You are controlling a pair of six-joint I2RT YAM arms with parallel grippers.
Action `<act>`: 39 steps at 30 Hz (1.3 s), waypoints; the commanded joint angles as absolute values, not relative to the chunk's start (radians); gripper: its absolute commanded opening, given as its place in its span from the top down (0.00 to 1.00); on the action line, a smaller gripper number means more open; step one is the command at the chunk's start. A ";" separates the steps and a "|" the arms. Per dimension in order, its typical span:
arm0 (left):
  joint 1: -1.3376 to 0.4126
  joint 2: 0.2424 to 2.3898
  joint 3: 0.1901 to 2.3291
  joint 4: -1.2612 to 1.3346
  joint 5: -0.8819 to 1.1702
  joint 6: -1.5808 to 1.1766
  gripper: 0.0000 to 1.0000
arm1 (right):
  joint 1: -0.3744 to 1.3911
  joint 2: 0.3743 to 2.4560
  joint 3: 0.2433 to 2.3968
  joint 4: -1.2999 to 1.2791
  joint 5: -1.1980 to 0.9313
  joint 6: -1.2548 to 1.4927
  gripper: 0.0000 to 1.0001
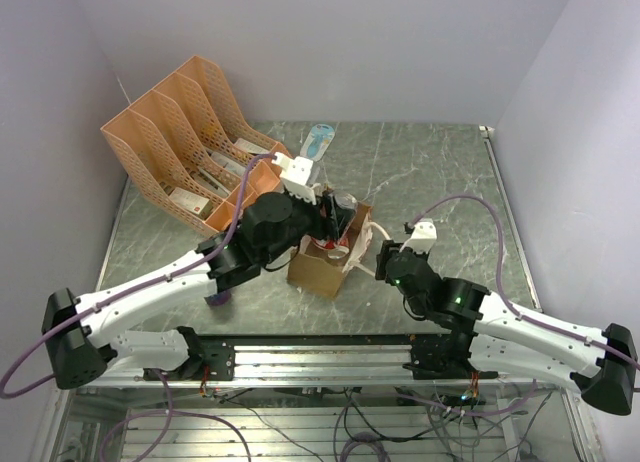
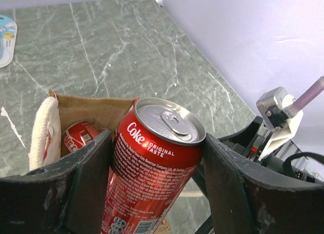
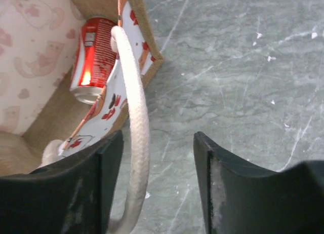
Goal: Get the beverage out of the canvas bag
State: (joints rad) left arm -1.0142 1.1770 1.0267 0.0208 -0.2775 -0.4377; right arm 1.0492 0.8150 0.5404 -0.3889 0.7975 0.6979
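Observation:
The canvas bag [image 1: 322, 265] stands at the table's middle, tan with cream handles. My left gripper [image 1: 338, 218] is over its open mouth, shut on a red Coke can [image 2: 154, 163] that it holds upright above the bag [image 2: 96, 112]. A second red can [image 2: 78, 136] lies inside the bag; it also shows in the right wrist view [image 3: 93, 54]. My right gripper [image 1: 386, 264] is open just right of the bag. In the right wrist view [image 3: 158, 140] one cream handle [image 3: 135, 143] hangs between its fingers, close to the left finger [image 3: 104, 163], not pinched.
An orange file rack [image 1: 185, 147] stands at the back left. A blue and white packet [image 1: 318, 140] lies on the table behind the bag and shows in the left wrist view [image 2: 5, 34]. White walls close in the left, back and right sides.

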 commanded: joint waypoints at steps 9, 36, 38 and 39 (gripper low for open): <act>-1.002 0.889 0.892 0.189 -0.310 -0.470 0.93 | 1.054 0.869 0.815 -0.415 0.567 0.440 0.05; -1.002 0.687 0.827 0.103 -0.215 -0.573 0.93 | 1.049 1.060 0.943 0.098 -0.217 0.257 0.03; -1.002 0.676 0.825 0.097 -0.208 -0.578 0.93 | 1.048 1.075 0.940 0.126 -0.236 0.271 0.05; -1.002 0.671 0.824 0.093 -0.205 -0.581 0.93 | 1.046 1.082 0.939 0.141 -0.252 0.280 0.06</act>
State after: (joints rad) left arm -1.0084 0.7136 0.8082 -0.0059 -0.2428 -0.5457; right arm 1.0500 1.0538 0.9215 0.0662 -0.1810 0.2474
